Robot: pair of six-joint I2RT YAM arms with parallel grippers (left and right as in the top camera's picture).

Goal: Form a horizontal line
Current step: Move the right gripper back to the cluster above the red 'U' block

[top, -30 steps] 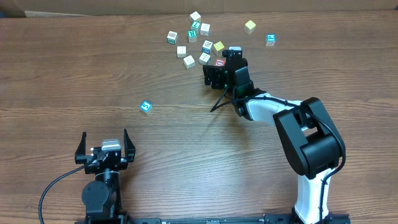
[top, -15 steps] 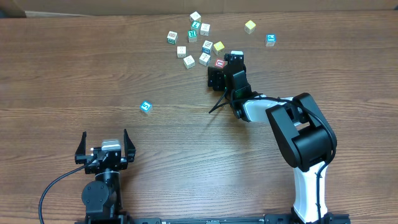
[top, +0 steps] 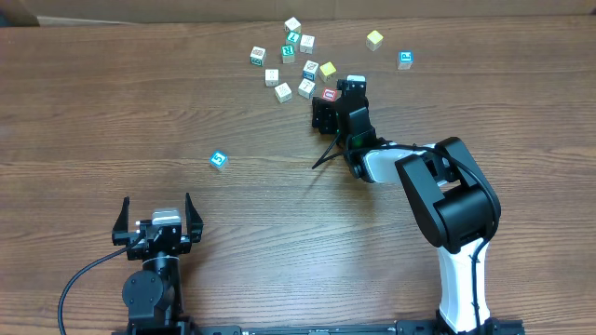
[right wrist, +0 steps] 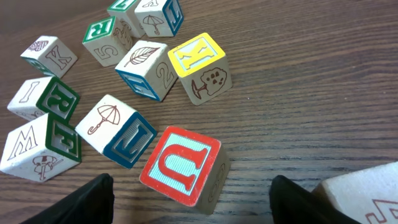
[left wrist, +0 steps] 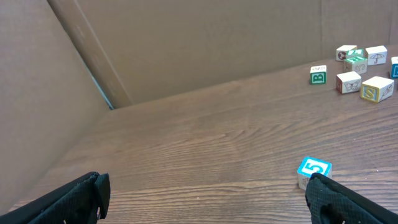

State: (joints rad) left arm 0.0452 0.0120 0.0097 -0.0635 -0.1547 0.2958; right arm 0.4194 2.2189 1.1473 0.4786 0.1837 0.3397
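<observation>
Two claws, both spread and empty. Left claw (top: pixel 155 209) sits at the near edge of the brown wooden worktop (top: pixel 93 112), well apart from a lone blue-faced wooden cube marked 5 (top: pixel 218 160). Farther right lie scattered wooden letter cubes (top: pixel 284 91). Right claw (right wrist: pixel 189 202) flanks the red-faced U cube (right wrist: pixel 181 165). A pale block (right wrist: pixel 364 193) is cut off at the frame corner.
</observation>
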